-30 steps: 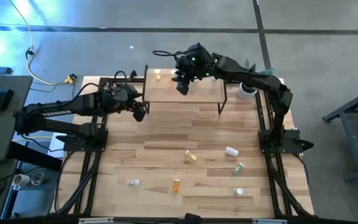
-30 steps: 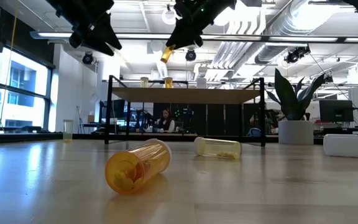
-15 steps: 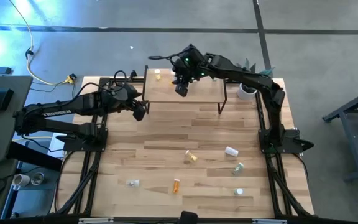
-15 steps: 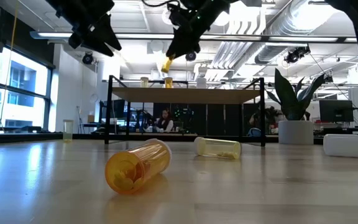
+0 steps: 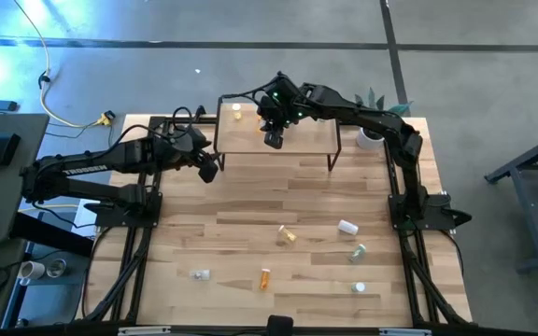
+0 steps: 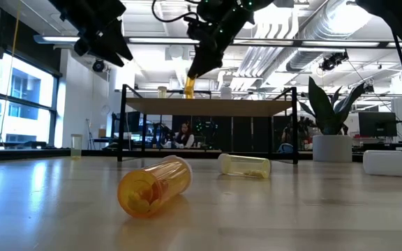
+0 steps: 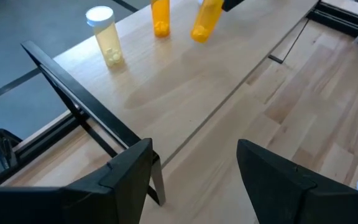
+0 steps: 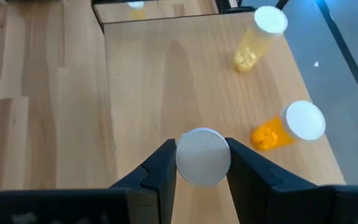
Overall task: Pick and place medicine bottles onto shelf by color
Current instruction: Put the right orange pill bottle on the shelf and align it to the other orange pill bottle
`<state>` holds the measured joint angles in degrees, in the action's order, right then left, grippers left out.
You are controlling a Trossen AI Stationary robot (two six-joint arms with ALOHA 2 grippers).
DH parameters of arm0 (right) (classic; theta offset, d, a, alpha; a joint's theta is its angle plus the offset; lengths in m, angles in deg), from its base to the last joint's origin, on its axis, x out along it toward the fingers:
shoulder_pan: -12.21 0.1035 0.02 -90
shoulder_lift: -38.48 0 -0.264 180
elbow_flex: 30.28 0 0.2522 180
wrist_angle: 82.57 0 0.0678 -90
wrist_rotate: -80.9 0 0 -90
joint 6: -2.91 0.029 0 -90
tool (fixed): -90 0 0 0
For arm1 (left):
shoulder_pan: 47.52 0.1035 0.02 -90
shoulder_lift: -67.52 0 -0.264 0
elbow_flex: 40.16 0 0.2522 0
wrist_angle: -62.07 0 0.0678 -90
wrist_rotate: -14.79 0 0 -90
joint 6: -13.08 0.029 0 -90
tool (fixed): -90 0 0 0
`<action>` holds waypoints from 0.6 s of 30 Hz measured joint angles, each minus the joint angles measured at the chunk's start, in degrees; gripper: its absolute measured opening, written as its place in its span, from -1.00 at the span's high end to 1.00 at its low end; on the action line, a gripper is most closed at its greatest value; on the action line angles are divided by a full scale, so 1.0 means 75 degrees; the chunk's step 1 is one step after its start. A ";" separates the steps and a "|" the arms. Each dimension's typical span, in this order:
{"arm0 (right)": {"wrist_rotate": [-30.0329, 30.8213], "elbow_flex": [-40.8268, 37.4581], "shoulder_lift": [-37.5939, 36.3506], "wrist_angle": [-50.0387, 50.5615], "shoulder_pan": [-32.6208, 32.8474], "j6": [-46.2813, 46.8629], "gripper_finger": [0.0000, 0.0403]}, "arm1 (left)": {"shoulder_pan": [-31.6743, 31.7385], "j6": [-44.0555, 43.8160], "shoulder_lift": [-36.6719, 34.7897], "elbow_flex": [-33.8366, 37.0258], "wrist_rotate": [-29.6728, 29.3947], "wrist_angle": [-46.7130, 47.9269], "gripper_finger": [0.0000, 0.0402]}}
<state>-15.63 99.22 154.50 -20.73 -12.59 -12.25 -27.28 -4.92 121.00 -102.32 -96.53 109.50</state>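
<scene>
The shelf (image 5: 278,138) stands at the table's far middle. A yellow bottle (image 7: 106,36) and an orange bottle (image 7: 160,16) stand upright on its board, toward its left end. My right gripper (image 5: 274,133) hovers over the board, shut on another orange bottle (image 7: 205,22). That bottle's lower end is close to the board; whether it touches, I cannot tell. My left gripper (image 7: 194,177) waits open by the shelf's near left corner, holding nothing. Several more medicine bottles (image 5: 288,235) lie on the table's near half. My right gripper pinches the orange bottle's white cap (image 8: 202,157) between its two fingers, one on either side of the cap. The fingers slant down from above. The bottle (image 6: 189,85) hangs below them, slightly tilted, over the shelf's board.
An orange bottle (image 6: 155,185) and a pale yellow one (image 6: 244,164) lie on their sides on the table near the low camera. A white plant pot (image 5: 372,136) stands beside the shelf's right end. The shelf has thin black legs (image 5: 334,157). Bare wood lies between shelf and loose bottles.
My right gripper has come down toward the shelf's board with the orange bottle and tipped steeper. The bottle has swung from a slant to nearly upright and now sits just at board height. My left arm has kept still.
</scene>
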 joint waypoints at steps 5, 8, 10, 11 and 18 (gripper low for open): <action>-0.0021 0.0000 0.0072 0.0101 0.0000 -0.0255 0.46 | -0.0002 0.0002 0.0002 0.0000 0.0030 -0.0001 -0.11; -0.0029 -0.0006 0.0162 0.0217 0.0000 -0.0363 0.46 | -0.0002 0.0012 0.0002 0.0000 0.0029 -0.0002 -0.11; -0.0070 -0.0006 0.0167 0.0286 0.0006 -0.0414 0.46 | -0.0002 0.0012 0.0002 0.0000 0.0038 0.0000 -0.11; -0.0074 -0.0006 0.0171 0.0282 0.0010 -0.0419 0.46 | -0.0002 0.0014 0.0002 0.0000 0.0038 -0.0003 -0.11; -0.0085 -0.0006 0.0196 0.0243 0.0026 -0.0410 0.46 | -0.0002 0.0020 0.0002 0.0000 0.0041 0.0000 -0.11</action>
<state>-16.26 99.18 155.98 -18.91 -12.39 -15.33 -27.30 -4.77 121.01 -102.32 -96.22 109.50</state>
